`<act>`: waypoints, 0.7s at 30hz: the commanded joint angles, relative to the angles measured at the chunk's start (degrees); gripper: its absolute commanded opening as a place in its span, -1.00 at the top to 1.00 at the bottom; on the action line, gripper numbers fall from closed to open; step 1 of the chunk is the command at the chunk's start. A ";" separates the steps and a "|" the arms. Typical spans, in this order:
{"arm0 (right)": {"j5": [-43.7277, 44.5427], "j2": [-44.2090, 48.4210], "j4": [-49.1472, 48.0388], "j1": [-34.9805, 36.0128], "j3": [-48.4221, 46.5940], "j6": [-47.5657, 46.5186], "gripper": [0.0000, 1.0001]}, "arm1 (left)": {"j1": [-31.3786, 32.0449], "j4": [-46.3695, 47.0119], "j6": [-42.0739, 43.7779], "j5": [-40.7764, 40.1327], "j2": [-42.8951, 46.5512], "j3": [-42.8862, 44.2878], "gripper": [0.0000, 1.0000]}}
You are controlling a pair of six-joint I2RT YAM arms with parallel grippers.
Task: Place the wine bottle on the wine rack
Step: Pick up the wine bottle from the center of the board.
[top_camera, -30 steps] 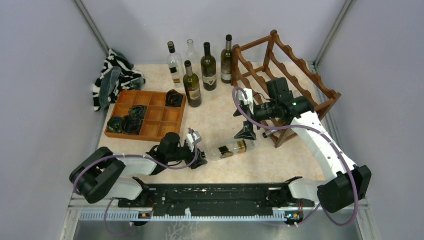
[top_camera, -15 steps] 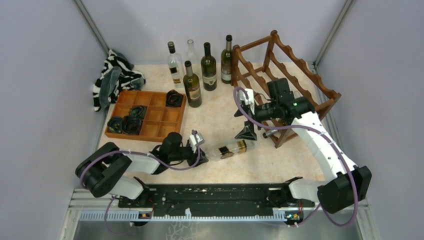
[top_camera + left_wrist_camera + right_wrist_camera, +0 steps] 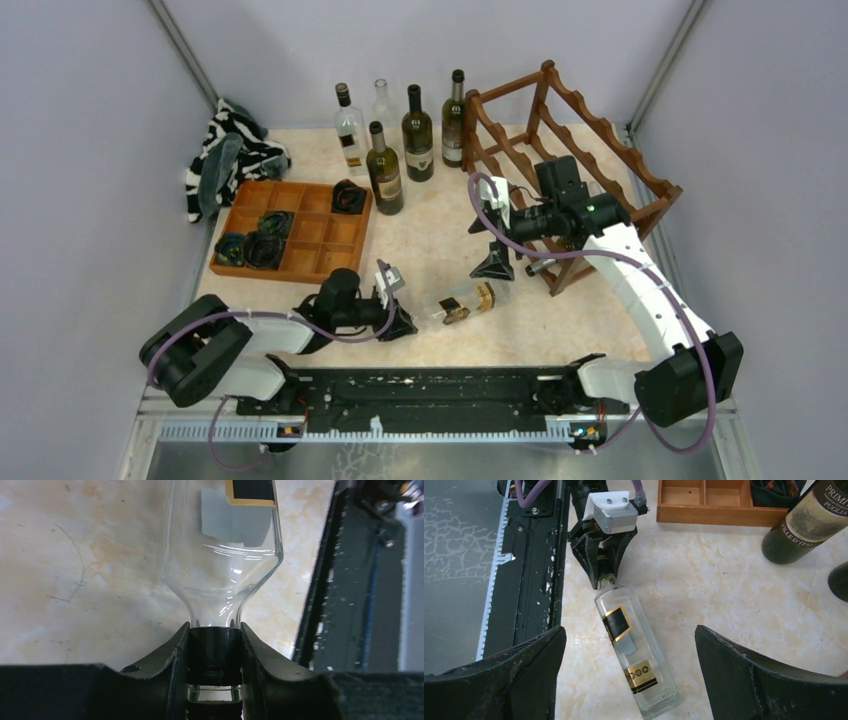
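Observation:
A clear glass wine bottle (image 3: 462,302) with black-and-gold labels lies on its side on the marble tabletop. My left gripper (image 3: 400,322) is shut on its dark capped neck. In the left wrist view the bottle (image 3: 225,540) widens away from my left gripper (image 3: 215,630), whose fingers press both sides of the cap. My right gripper (image 3: 490,240) hangs open above the bottle's base end. The right wrist view shows the bottle (image 3: 634,645) below my right gripper (image 3: 629,630), untouched, with the left gripper (image 3: 604,577) at the neck. The dark wooden wine rack (image 3: 590,130) stands at the back right.
Several upright bottles (image 3: 400,130) stand at the back beside the rack. An orange-brown compartment tray (image 3: 335,232) with dark rolled items lies left of centre. A striped cloth (image 3: 228,150) lies behind it. The black base rail (image 3: 430,390) runs along the near edge.
My left jaws have closed onto the bottle's neck. The bottle has shifted slightly on the table. The right arm has not moved.

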State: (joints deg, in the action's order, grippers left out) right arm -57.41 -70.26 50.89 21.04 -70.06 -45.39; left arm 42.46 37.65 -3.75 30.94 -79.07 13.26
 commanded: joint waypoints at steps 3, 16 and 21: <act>-3.30 1.29 -0.45 -0.81 -0.79 -0.67 -0.97 | -0.20 7.34 -20.30 7.14 6.17 -1.85 1.00; -3.67 1.75 -0.53 -1.17 -0.74 -0.15 -0.97 | -5.08 31.98 -50.68 13.34 -4.63 -5.88 1.00; -4.13 1.49 -0.32 -1.41 -1.33 0.11 -0.97 | -5.10 40.49 -55.22 11.99 -7.12 -6.08 1.00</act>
State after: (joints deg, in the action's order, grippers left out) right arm -58.76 -70.24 50.89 20.34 -70.06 -45.32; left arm 37.60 61.87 -52.10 41.17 -85.58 6.70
